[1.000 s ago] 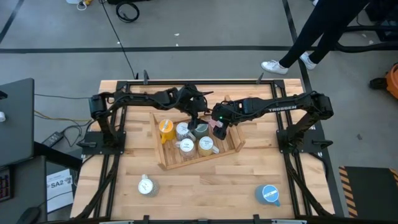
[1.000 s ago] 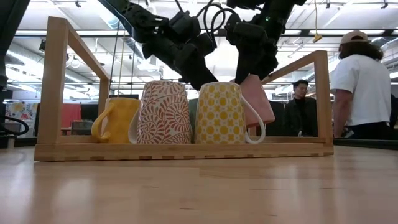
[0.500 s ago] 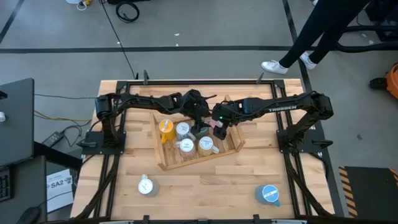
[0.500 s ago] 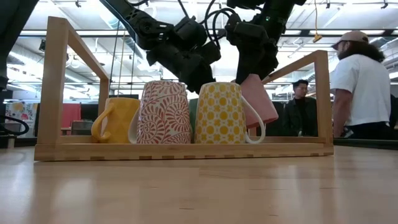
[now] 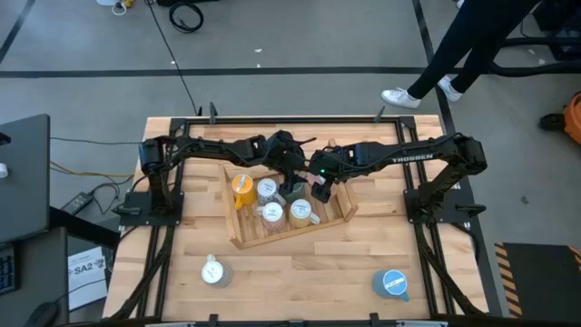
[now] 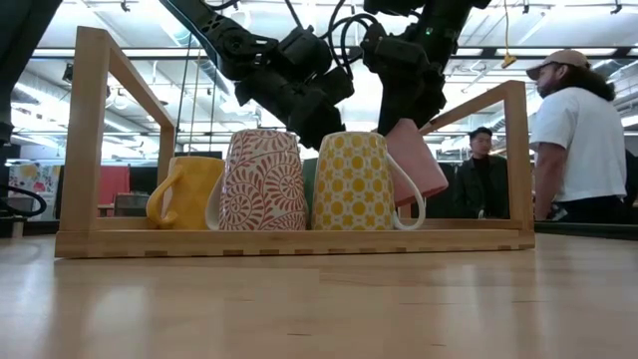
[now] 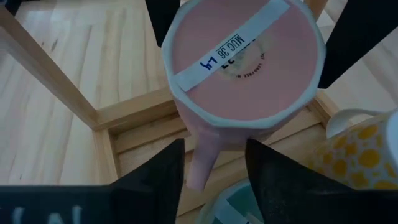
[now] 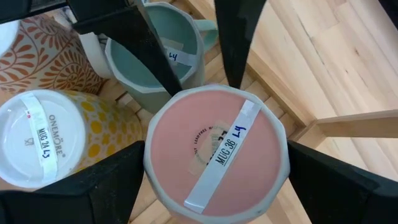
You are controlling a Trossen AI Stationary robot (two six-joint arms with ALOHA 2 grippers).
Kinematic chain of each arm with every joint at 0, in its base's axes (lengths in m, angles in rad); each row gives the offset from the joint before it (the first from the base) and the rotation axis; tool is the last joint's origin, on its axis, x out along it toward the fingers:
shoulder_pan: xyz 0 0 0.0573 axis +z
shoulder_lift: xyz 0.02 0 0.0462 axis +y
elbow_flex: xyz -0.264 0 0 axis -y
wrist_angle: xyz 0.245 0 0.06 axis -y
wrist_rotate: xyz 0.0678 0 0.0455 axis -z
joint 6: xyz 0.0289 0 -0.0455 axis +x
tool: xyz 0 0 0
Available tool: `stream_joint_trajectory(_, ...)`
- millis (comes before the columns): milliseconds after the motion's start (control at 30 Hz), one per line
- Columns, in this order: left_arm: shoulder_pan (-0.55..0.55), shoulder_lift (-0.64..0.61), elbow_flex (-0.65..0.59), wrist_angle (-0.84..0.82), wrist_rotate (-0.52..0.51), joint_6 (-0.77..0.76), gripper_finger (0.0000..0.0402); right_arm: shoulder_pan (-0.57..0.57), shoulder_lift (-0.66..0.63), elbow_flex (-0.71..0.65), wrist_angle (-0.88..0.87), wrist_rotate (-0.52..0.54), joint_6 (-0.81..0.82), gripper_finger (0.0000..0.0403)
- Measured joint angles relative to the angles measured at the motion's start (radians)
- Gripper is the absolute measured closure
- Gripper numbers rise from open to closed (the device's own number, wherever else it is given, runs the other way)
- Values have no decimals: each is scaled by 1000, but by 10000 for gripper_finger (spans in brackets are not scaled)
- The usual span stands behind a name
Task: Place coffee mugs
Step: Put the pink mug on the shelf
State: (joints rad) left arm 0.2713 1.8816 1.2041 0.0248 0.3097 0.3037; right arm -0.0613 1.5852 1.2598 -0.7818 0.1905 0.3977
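A wooden tray [image 5: 234, 222] holds several mugs standing base up: an orange one [image 6: 184, 194], a red-patterned one [image 6: 264, 179], a yellow-patterned one [image 6: 351, 179] and a green one [image 8: 161, 59]. My right gripper [image 5: 318, 182] is shut on a pink mug [image 8: 217, 149] over the tray's far right corner. My left gripper [image 7: 211, 168] is closing on its handle. Its fingers stand on either side of the pink mug's handle [image 7: 202, 165]; whether they touch it I cannot tell. My right gripper pinches the pink mug's body between its two fingers [image 8: 106, 180], one on each side wall [image 8: 152, 171] near the labelled base. It comes from above, slanting. The mug is base up and tilted [image 6: 419, 160]; the yellow-patterned mug hides part of its left side.
A pale mug [image 5: 212, 271] and a blue mug [image 5: 392, 283] stand on the table near its front edge, outside the tray. The tray's tall wooden end frames [image 6: 100, 130] rise on both sides. People stand in the room behind the table [image 6: 573, 140].
My left gripper has moved toward the table's right and near edge, closing in on the pink mug, then held still. The right gripper and the pink mug have stayed nearly in place.
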Motion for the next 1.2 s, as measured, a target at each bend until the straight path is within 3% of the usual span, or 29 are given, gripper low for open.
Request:
stream_joint_trajectory(333, 0, 0, 0, 3, -3, 8, 281, 0, 0, 0, 0, 0, 0, 29)
stream_joint_trajectory(1200, 0, 0, 0, 7, -61, 6, 356, 0, -1, 2, -23, 11, 3, 29)
